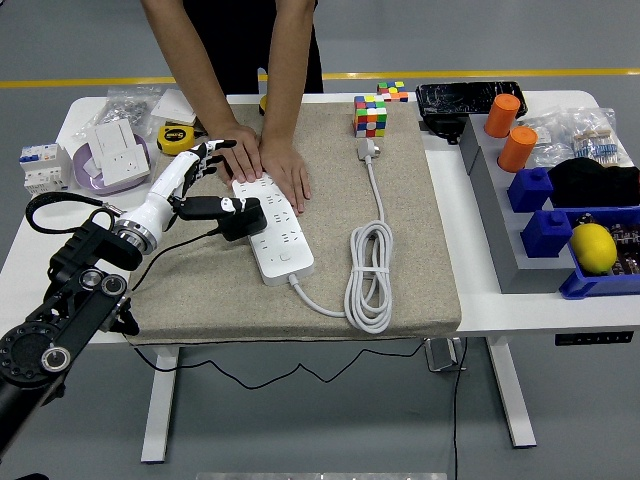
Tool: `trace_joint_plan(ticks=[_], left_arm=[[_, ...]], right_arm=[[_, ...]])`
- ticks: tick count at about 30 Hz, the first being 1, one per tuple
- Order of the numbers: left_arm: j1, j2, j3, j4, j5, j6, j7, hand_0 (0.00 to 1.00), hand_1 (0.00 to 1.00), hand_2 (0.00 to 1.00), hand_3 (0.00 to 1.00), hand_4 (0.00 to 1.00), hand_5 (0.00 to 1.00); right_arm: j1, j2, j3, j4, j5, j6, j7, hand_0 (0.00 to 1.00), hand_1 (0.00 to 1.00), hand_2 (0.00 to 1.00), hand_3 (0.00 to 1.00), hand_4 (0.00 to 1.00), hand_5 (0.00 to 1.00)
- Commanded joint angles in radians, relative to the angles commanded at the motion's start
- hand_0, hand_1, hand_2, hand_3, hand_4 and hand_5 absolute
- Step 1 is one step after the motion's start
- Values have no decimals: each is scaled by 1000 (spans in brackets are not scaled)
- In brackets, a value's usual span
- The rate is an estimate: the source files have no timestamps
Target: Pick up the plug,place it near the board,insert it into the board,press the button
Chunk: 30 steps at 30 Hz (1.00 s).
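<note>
Strip [272,228] of white sockets lies at a slant on the tan mat [400,260] that covers the middle of the white surface [40,235]. Its far end is pinned under both palms of the person [270,165] standing at the 12 o'clock side. The black plug [243,219] sits on the strip's 9 o'clock edge, about midway along it, with its thin black lead running off toward 8 o'clock. Whether the plug is fully seated cannot be told.

The left hand [195,180] comes in from 8 o'clock on a white forearm. Its fingers are released and spread, grasping nothing. The upper fingers point toward 1 o'clock and end just beside the person's nearer hand. The lowest digit lies level, its tip touching or just short of the plug. The right hand does not show.

From the strip's near end a white cord [368,275] leaves, loops into a coil at the strip's 3 o'clock, then runs up to a grey plug near a cube [370,115] of coloured squares at 12 o'clock. At 10 o'clock lie a yellow tape [176,138] and white parts. At 3 o'clock stand blue bins [575,285] with a lemon [593,247], and two orange cylinders [510,130] on a grey block.
</note>
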Motion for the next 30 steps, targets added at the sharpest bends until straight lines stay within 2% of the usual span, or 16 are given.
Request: trace_joint_plan(ticks=[18,19,24,30], left_arm=[[-11,3,45,33,71,1,9,838,874,817,816,998,122],[-12,3,50,40,85,8,10,805,853,802,807,998,127],[-31,-2,82,92,197,53,27,805,853,802,807,998,127],[-58,-15,130,142,278,61,42,786,849,798,796,998,120]], right_arm=[[-4,-2,-6,0,0,0,0,801,723,715,710,998,828],[-4,-2,-6,0,0,0,0,801,722,715,711,998,828],[-6,-3,-7,0,-3,0,-3,801,722,715,711,998,828],[-2,-3,-14,0,0,1,-1,801,722,715,711,998,828]])
